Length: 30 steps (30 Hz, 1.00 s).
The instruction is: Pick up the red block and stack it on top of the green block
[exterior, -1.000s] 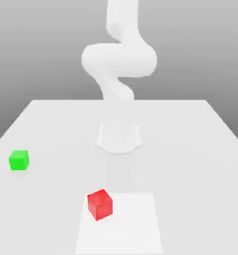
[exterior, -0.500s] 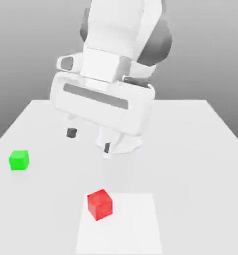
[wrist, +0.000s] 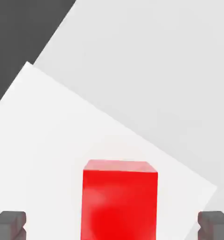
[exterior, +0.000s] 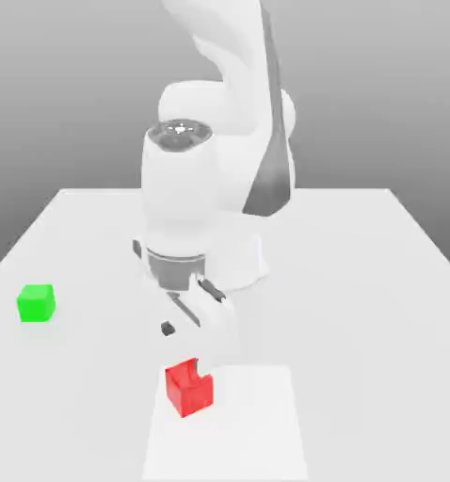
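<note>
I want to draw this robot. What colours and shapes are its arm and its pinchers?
The arm is made of fat, rounded, glossy white tubes, with a dark grey stripe down one side and a round silvery cap on top. The gripper has two small fingers with dark grey, boxy pads. I see no cables or writing.

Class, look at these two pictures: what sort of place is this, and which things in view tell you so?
Most likely a simulated robot test bench: a plain white table, a white arm with its open gripper, and only a red block and a green block.

Open fingers [exterior: 168, 329] above red block [exterior: 188, 388]
</note>
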Each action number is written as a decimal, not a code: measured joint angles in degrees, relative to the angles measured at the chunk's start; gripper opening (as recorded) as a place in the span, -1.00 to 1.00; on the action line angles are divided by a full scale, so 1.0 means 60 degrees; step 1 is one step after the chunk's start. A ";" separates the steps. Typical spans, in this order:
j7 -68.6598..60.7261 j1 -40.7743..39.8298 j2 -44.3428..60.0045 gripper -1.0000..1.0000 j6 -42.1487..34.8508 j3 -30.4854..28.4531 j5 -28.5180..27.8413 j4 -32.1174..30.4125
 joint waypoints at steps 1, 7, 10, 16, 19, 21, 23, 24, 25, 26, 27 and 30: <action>0.0024 0.0028 0.0071 0.00 0.0058 -0.0011 0.0003 0.0029; 0.0290 0.0005 0.0603 0.00 0.0489 -0.0121 -0.0292 0.0211; 0.0493 0.0047 0.0944 0.00 0.0771 -0.0226 -0.0565 0.0269; 0.1089 0.0368 0.1761 0.00 0.1456 -0.0754 -0.1405 0.0314; 0.1367 0.0715 0.2226 0.00 0.1853 -0.1217 -0.1827 0.0303; 0.1439 0.0827 0.2345 -1.00 0.1954 -0.1357 -0.1932 0.0298; 0.1444 0.0827 0.2345 -1.00 0.1962 -0.1357 -0.1936 0.0298; 0.1447 0.0826 0.2345 -1.00 0.1970 -0.1356 -0.1940 0.0298; 0.1451 0.0825 0.2346 -1.00 0.1978 -0.1356 -0.1944 0.0298; 0.1488 0.0880 0.2405 -1.00 0.2025 -0.1424 -0.1998 0.0296; 0.1461 0.0834 0.2352 -1.00 0.1977 -0.1366 -0.1956 0.0299; 0.1229 0.0557 0.1971 -1.00 0.1651 -0.0991 -0.1599 0.0312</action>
